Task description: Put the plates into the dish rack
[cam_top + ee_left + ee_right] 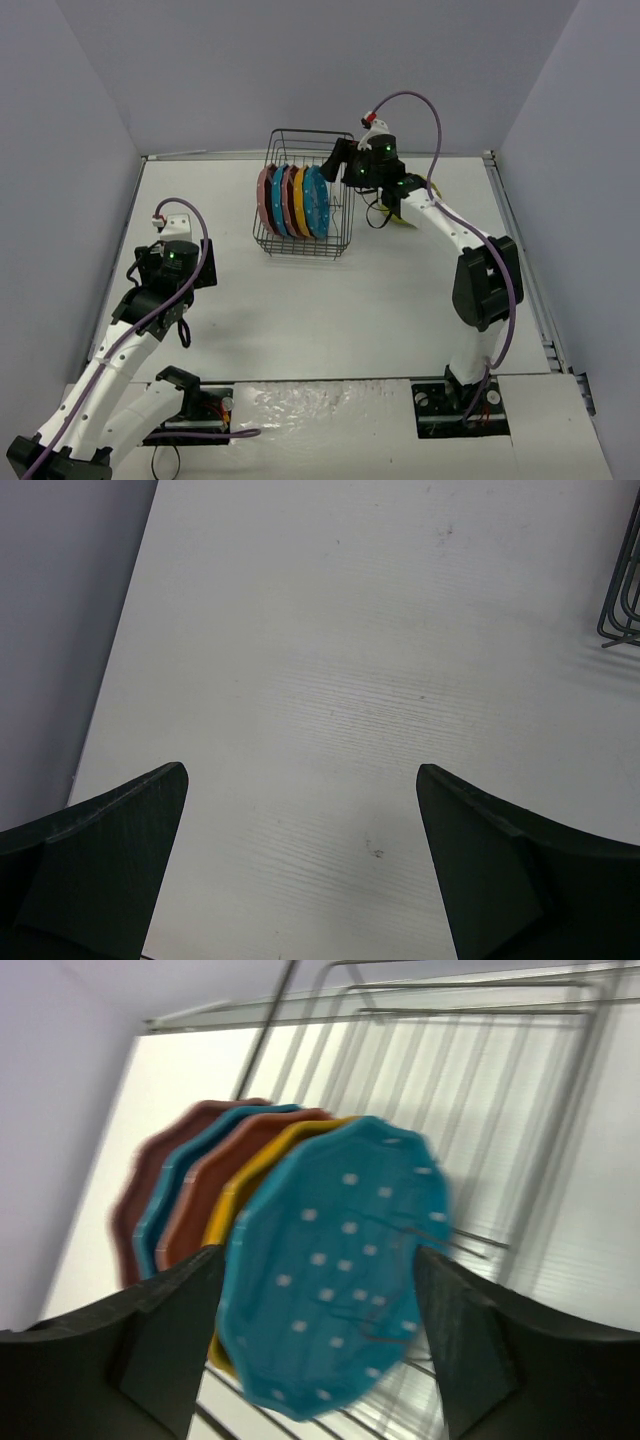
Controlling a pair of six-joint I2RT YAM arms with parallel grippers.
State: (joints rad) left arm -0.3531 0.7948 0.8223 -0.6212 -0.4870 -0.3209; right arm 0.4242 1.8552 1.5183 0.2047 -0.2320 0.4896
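Five plates stood on edge in the dish rack, the nearest blue one beyond the spread fingers of the right tool, which gripped nothing I could see, though that view was blurred. The left tool hung wide apart over bare surface. A lime-green sliver under the right arm was likely the sixth plate, lying flat. These looked light, stiff and smooth, probably slippery, so the thin scalloped rim seemed the place to pinch, one finger slid beneath the edge
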